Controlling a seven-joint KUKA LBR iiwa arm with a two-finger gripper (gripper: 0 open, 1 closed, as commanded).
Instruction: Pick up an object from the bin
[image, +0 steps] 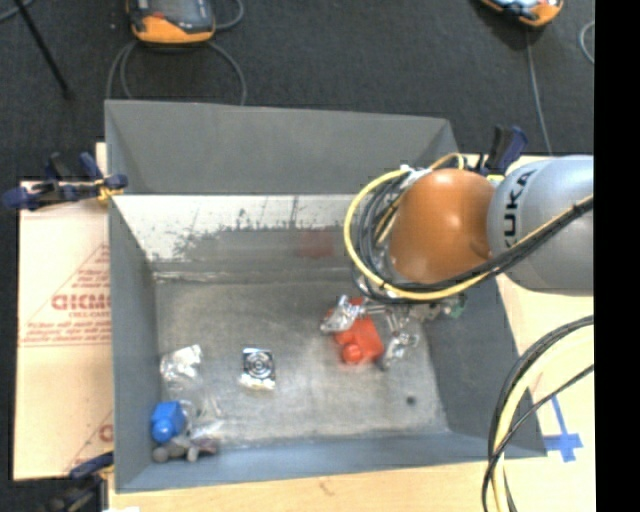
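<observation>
The gripper (393, 340) is hanging low over the floor of the grey bin (260, 160), tucked under the arm's orange cover (440, 225). Between its fingers, a small chunky red block (357, 343) is lying on the floor. It is sitting so close that it may be touching the gripper, though I am not seeing it held. How far the gripper is open I cannot tell exactly, because the cover and the cables are partly shading it.

I am judging the red block to be light, stiff plastic with fairly smooth faces, so a grip across its two broadest sides should hold it. The silver pieces at the block are the gripper's metal fingers, one on each side of it.

Well away from the gripper, towards the opposite end of the bin, a clear crumpled wrapper (182, 364), a small round metal part (258, 366), a blue lump (166, 422) and some grey bits (188, 450) are lying apart. I am finding their exact kinds hard to make out.
</observation>
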